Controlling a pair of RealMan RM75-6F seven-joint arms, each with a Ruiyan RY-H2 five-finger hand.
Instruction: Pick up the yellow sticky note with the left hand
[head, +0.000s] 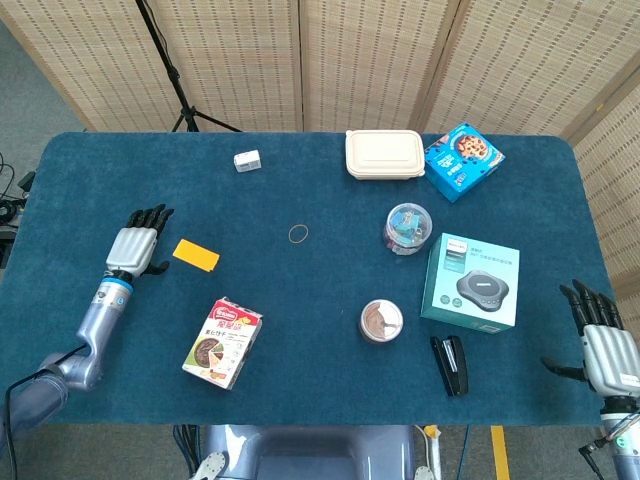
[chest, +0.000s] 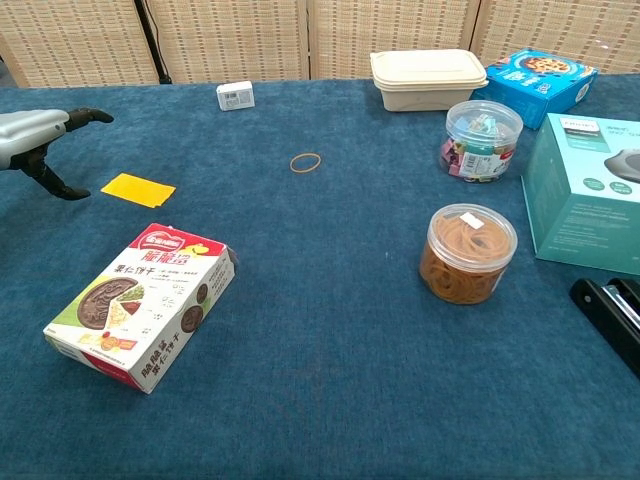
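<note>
The yellow sticky note (head: 195, 254) (chest: 137, 189) lies flat on the blue table, left of centre. My left hand (head: 136, 243) (chest: 40, 138) hovers just to the left of the note, fingers spread and holding nothing, a short gap away from it. My right hand (head: 600, 340) is open at the table's near right corner, far from the note; the chest view does not show it.
A snack box (head: 222, 341) lies just in front of the note. A rubber band (head: 298, 234) and a small white box (head: 247, 160) lie further back. Lunch box (head: 384, 154), blue cookie box (head: 463, 160), two round tubs, a teal carton (head: 472, 281) and a stapler (head: 450, 364) fill the right half.
</note>
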